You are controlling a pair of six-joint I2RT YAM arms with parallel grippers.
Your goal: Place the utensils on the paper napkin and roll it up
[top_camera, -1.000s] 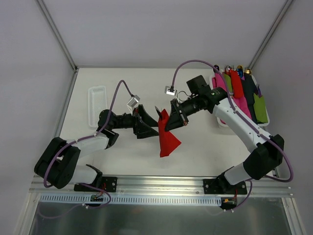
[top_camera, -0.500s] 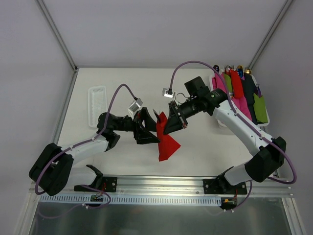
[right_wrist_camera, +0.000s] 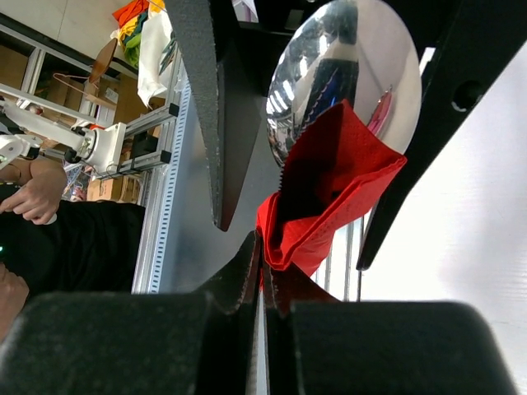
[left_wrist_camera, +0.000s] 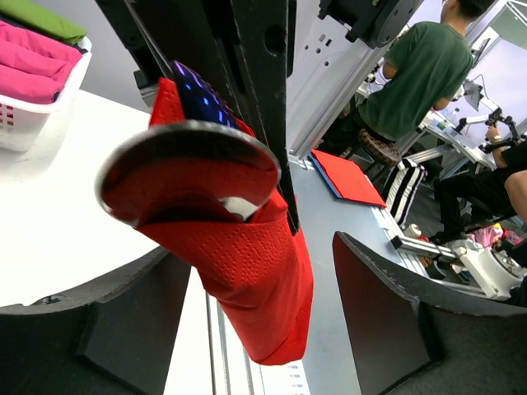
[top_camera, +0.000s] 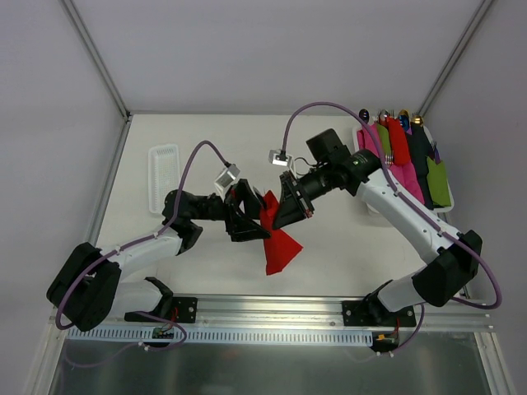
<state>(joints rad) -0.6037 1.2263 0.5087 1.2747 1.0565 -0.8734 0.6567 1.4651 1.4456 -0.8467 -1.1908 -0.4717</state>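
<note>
Seen from above, the two arms meet over the middle of the white table. A thin red paper napkin hangs in the air between them. The right pincer is clenched on the top part of the napkin. The left pincer is let go, with one finger on each side of the napkin. A long white ribbed plastic tray lies far off on the left. A white plastic basket full of rolled bundles sits on the right.

In the left wrist view, the napkin is folded like a pocket. The round end of a shiny silver metal spoon sticks out of it. The left pincer has its dark fingers wide apart, not squeezing.

In the right wrist view, the right pincer presses tight on a corner of the napkin. The spoon sits tucked in the fold above.
</note>
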